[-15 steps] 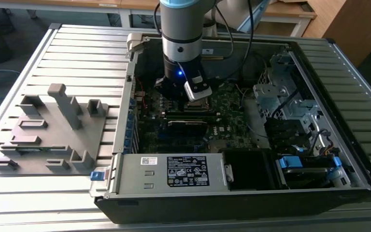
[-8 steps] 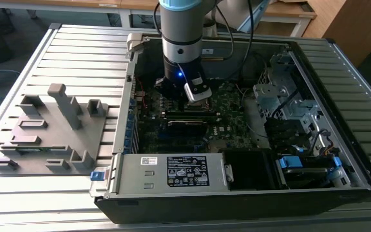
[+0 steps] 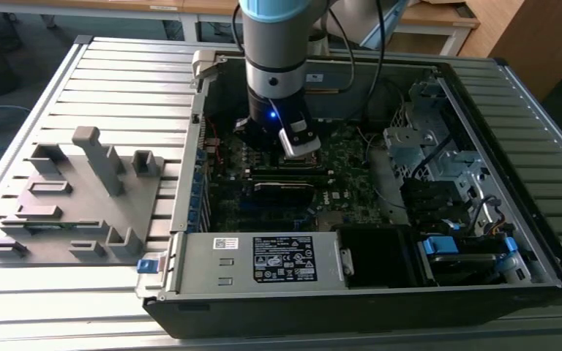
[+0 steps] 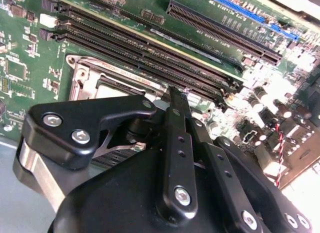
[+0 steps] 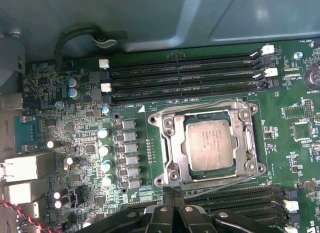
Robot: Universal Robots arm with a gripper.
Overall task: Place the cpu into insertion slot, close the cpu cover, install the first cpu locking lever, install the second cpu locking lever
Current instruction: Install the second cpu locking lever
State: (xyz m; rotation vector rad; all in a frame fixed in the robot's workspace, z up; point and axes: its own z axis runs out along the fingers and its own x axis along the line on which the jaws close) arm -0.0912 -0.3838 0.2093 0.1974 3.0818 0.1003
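— First wrist view, start at the chip: where does it sit?

— The cpu (image 5: 210, 144) lies flat in the insertion slot (image 5: 176, 165) on the green motherboard (image 5: 75, 123), its dull silver top facing up. The cpu cover (image 5: 245, 145) frames it, lying flat around the chip.

— And what surrounds the socket?

— Long black memory slots (image 5: 185, 75) run along one side of it, more along the opposite side. A row of capacitors (image 5: 104, 158) stands between the socket and the board's connector edge.

— The gripper?

— The gripper (image 5: 172, 193) hangs just beside the socket's rim. In the second wrist view its black fingers (image 4: 176, 143) stand together, nothing visible between them. In the exterior view the arm (image 3: 276, 66) reaches down into the open computer case (image 3: 515, 146), which lies on a slatted table (image 3: 115, 73) beside a grey fixture (image 3: 76, 197).
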